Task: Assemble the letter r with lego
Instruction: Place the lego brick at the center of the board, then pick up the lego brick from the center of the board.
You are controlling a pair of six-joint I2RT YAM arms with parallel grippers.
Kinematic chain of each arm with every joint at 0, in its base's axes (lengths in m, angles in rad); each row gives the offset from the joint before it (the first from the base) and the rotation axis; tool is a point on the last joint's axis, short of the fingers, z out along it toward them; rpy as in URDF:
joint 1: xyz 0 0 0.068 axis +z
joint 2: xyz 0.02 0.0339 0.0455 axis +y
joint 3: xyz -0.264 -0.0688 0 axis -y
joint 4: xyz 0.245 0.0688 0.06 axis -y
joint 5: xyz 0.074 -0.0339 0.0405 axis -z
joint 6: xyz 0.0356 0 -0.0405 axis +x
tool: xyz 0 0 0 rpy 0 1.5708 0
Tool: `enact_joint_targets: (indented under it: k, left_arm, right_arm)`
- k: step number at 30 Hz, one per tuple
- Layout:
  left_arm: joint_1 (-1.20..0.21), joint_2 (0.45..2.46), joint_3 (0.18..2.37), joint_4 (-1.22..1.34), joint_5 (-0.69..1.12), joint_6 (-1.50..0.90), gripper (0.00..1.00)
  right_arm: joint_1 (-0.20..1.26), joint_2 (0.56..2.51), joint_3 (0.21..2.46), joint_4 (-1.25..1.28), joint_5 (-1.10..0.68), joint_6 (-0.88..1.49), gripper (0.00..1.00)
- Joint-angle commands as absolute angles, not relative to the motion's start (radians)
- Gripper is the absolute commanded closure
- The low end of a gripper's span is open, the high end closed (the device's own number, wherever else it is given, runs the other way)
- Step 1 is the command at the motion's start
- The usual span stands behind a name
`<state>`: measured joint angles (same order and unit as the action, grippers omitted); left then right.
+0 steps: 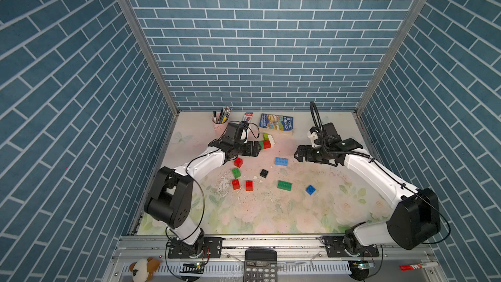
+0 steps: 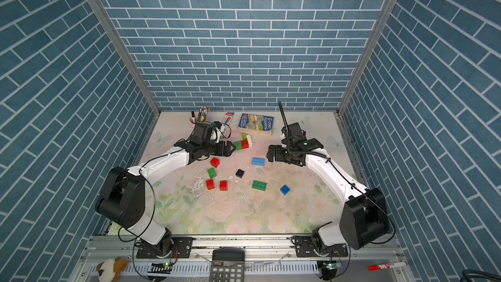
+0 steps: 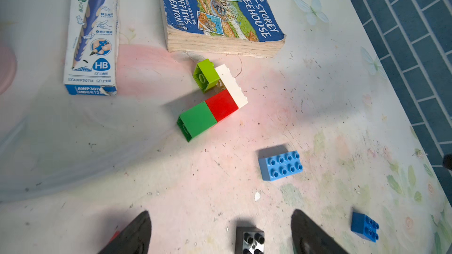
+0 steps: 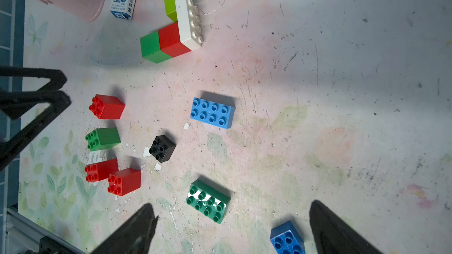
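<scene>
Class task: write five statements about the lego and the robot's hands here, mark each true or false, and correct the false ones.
1. The joined bricks lie near the book. True.
2. The left hand holds the joined bricks. False: it is open and empty; they lie on the table.
3. The black brick sits on the light blue brick. False: both stand separately on the table.
4. The right hand grips the dark blue brick. False: it is open and empty.
5. The long green brick lies studs up. True.
</scene>
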<state>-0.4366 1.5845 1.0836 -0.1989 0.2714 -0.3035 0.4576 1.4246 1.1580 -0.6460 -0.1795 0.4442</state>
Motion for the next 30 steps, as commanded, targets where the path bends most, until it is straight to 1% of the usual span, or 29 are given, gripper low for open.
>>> enact_joint_targets:
  k: [1,7,10,13,16,20,21,22,23,25,30]
  left_arm:
    - [-0.450,1.509,1.032,-0.303,0.205,-0.324,0.09]
    - [-0.454,1.367,0.953,-0.355,0.144,-0.327,0.08]
    - [-0.453,1.338,0.933,-0.335,0.090,-0.306,0.04]
    - [-0.451,1.415,1.022,-0.337,0.064,-0.252,0.02]
    - [-0.451,1.586,1.177,-0.339,0.105,-0.188,0.04]
    - [-0.446,1.823,1.429,-0.416,0.071,-0.118,0.26]
    - [-0.441,1.875,1.489,-0.436,0.063,-0.107,0.36]
    - [-0.434,1.922,1.544,-0.455,0.066,-0.100,0.43]
    - [-0.430,1.955,1.583,-0.467,0.065,-0.100,0.47]
    - [-0.418,2.006,1.642,-0.492,0.084,-0.099,0.48]
    - [-0.422,2.024,1.642,-0.480,0.156,-0.049,0.31]
  right_arm:
    - [0.454,1.456,1.198,-0.658,-0.171,0.422,0.02]
    - [0.454,1.532,1.250,-0.620,-0.206,0.432,0.06]
    - [0.455,1.587,1.300,-0.624,-0.213,0.448,0.08]
    - [0.456,1.607,1.317,-0.618,-0.232,0.464,0.08]
    - [0.455,1.592,1.312,-0.625,-0.221,0.463,0.09]
    - [0.455,1.541,1.284,-0.649,-0.176,0.456,0.14]
    - [0.456,1.527,1.275,-0.651,-0.168,0.456,0.14]
    - [0.455,1.514,1.265,-0.656,-0.162,0.456,0.15]
    - [0.454,1.505,1.258,-0.658,-0.156,0.454,0.15]
    - [0.454,1.484,1.240,-0.660,-0.152,0.453,0.16]
    - [0.450,1.479,1.219,-0.661,-0.151,0.443,0.15]
